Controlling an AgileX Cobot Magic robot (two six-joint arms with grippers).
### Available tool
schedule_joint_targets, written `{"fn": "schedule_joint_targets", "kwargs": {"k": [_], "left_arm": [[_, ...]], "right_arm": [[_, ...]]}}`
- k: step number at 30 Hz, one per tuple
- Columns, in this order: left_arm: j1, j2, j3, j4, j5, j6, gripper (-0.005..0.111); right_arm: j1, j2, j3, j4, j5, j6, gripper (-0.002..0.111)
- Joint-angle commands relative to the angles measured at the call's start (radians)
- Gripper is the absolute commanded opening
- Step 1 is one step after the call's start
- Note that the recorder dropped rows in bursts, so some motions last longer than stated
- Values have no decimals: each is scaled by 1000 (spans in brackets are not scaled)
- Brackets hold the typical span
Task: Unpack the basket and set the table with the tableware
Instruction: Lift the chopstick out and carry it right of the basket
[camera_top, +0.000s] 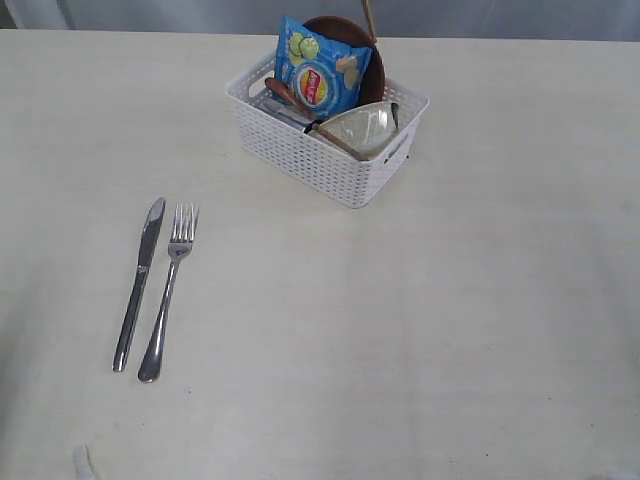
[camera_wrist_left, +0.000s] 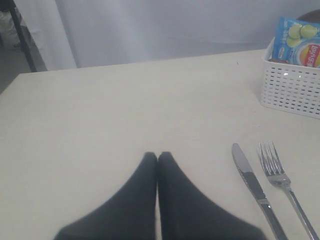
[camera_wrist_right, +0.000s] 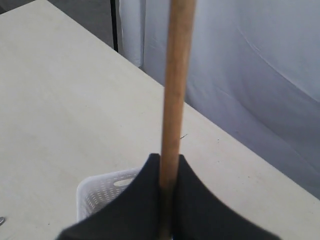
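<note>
The white basket (camera_top: 300, 140) stood on the far part of the worktop (camera_top: 420, 330), a little right of the middle. A blue chip bag (camera_top: 322, 70) leaned upright inside it, with the brown plate (camera_top: 345, 28) on edge just behind the bag. The white bowl (camera_top: 362, 128) lay tilted in the basket's right end, and the reddish-brown spoon (camera_top: 282, 92) rested in front of the bag.

Well apart from the basket, at the near left, the knife (camera_top: 140, 285) and the fork (camera_top: 170, 290) lay side by side on the worktop. The knife was on the left, the two were not touching, and both handles pointed towards the near edge.

The left gripper (camera_wrist_left: 157, 157) was held well above the bare worktop left of the knife. Its fingers were pressed together with nothing between them.

The right gripper (camera_wrist_right: 167, 161) was clamped on a wooden chopstick (camera_wrist_right: 172, 100), which stood upright from between its fingers above a corner of the basket. Whether it held one stick or two could not be told. In the exterior view only the stick showed, rising past the plate and out of the far edge of the picture.
</note>
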Motion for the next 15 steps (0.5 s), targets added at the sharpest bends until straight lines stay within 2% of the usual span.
{"fn": "schedule_joint_targets", "kwargs": {"k": [1,9,15], "left_arm": [[-5,-2,2,0,-1,-2,0],[-5,-2,2,4,-1,-2,0],[-5,-2,2,4,-1,-2,0]], "right_arm": [[-38,-8,1,-7,-29,2,0],[-154,-97,1,-3,88,59,0],[-298,-78,10,-3,358,203,0]]}}
